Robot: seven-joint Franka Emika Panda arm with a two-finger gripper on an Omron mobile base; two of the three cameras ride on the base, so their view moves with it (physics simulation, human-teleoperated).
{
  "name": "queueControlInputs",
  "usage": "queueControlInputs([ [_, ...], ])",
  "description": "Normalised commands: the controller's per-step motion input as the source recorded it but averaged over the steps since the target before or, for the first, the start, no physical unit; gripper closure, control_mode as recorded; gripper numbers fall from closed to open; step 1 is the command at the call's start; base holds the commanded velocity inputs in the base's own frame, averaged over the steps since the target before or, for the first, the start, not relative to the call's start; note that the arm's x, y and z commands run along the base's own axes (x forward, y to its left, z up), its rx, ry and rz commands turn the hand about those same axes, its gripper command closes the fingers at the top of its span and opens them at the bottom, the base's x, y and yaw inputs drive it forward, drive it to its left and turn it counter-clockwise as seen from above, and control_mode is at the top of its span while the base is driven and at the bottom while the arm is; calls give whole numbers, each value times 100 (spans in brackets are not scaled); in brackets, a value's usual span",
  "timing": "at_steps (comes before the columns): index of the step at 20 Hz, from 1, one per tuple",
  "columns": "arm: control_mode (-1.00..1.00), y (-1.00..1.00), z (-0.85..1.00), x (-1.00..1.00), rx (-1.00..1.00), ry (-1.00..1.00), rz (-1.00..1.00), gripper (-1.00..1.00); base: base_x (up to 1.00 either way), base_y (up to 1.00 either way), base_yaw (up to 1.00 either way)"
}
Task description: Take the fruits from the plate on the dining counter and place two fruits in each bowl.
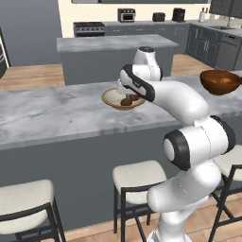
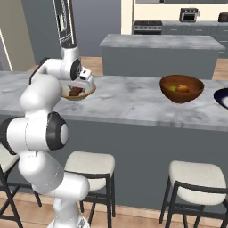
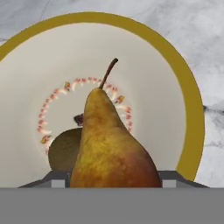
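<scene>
A: Where's the pincer?

B: Down inside the tan bowl, with a yellow-brown pear between its tips, stem pointing away. Whether the jaws grip the pear or have let go, I cannot tell.

A: Anything else in there?

B: A dark brown kiwi just beside the pear, on the bowl's pale floor.

A: And the bowl itself?

B: It sits on the marble surface, under the hand. The reddish-brown wooden bowl stands well apart along the same surface, holding a green fruit and an orange fruit. The navy plate is beyond it, at the picture's edge.
</scene>
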Motion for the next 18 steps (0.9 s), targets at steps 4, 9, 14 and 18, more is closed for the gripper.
queueControlInputs([
  [4,-100,0,1,0,0,0,0,-100,0,0,0],
  [9,-100,0,28,-22,-1,0,-1,-100,0,0,0],
  [14,-100,0,38,-55,-3,-1,-5,-100,0,0,0],
  [18,-100,0,37,-65,-2,0,-5,-100,0,0,0],
])
